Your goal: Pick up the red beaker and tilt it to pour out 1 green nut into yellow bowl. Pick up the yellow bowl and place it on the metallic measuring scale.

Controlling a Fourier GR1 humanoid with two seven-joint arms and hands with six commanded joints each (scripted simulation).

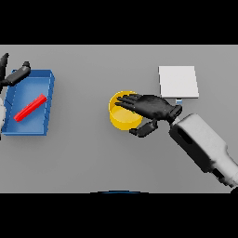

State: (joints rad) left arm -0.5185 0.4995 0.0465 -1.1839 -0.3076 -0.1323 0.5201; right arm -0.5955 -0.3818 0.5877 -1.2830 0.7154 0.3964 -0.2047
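Grey table (pixel 83 158) filled the frame. At the far left edge the left robot hand (pixel 14 74) showed over the upper left corner of a blue tray (pixel 49 86), its dark fingers spread and loosely straight, holding nothing. Inside the tray a red beaker (pixel 30 107) lay on its side, slanting from lower left to upper right, apart from that hand. No green nut could be made out in the tray.

Right of centre stood the yellow bowl (pixel 122 120), upright on the table. A speck of green showed inside it, just under the right hand's fingers. The right robot hand (pixel 151 108) reached in from the lower right and lay across the bowl's right rim, fingers stretched over the opening toward the left and the thumb curled below against the outer wall, with the rim not yet pinched between them. The bowl looked to be resting on the table, not lifted.

Upper right of the bowl sat the scale (pixel 178 81), a pale square plate, just beyond the hand's wrist and bare on top.

Judging by this, the pouring part appeared finished or set aside, with the beaker down in the tray. What remained was lifting the bowl and carrying it a short way up and right onto the scale.
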